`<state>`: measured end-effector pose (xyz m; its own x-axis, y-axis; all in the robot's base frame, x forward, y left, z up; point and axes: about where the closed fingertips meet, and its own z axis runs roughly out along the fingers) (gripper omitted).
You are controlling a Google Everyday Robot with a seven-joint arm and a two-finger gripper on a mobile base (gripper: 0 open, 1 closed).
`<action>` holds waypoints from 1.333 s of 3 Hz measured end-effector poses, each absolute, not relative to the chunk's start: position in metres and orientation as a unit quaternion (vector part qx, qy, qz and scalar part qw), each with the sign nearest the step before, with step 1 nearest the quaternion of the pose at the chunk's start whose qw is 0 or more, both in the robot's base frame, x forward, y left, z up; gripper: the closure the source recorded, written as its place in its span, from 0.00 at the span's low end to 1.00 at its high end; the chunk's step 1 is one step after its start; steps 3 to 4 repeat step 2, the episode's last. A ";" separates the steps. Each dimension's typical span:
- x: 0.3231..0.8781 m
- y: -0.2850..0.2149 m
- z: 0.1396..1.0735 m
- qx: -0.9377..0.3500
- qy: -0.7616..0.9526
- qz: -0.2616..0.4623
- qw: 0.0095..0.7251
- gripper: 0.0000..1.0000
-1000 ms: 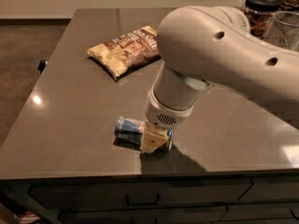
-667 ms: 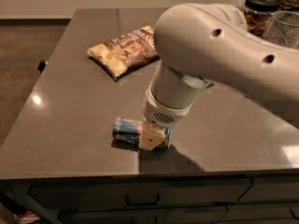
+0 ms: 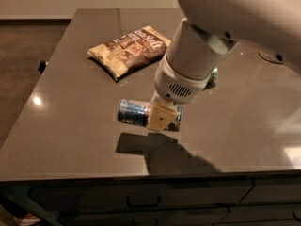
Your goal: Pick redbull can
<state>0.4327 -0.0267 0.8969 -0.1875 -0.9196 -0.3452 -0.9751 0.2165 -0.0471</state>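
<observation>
The redbull can point(image 3: 132, 113) is held on its side, its blue and silver body sticking out to the left of my gripper point(image 3: 164, 121). The gripper comes down from the big white arm and is shut on the can's right part. One pale finger point(image 3: 162, 117) covers the can's middle, so the red mark is hidden. The can hangs a little above the dark table point(image 3: 70, 126), with its shadow on the tabletop below it.
A brown chip bag point(image 3: 129, 51) lies on the table behind and left of the can. A bit of a green can point(image 3: 212, 75) shows behind the arm at the right. The table's front edge point(image 3: 141, 177) is close below, with drawers under it.
The can lay on the table inside the gripper before. Now the gripper has risen with it, and a shadow shows apart from the can below it.
</observation>
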 end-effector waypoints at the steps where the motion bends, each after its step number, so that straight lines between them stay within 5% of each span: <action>1: 0.442 -0.043 0.951 -0.633 0.750 0.083 0.174 1.00; 4: 0.442 -0.044 0.956 -0.634 0.748 0.082 0.177 1.00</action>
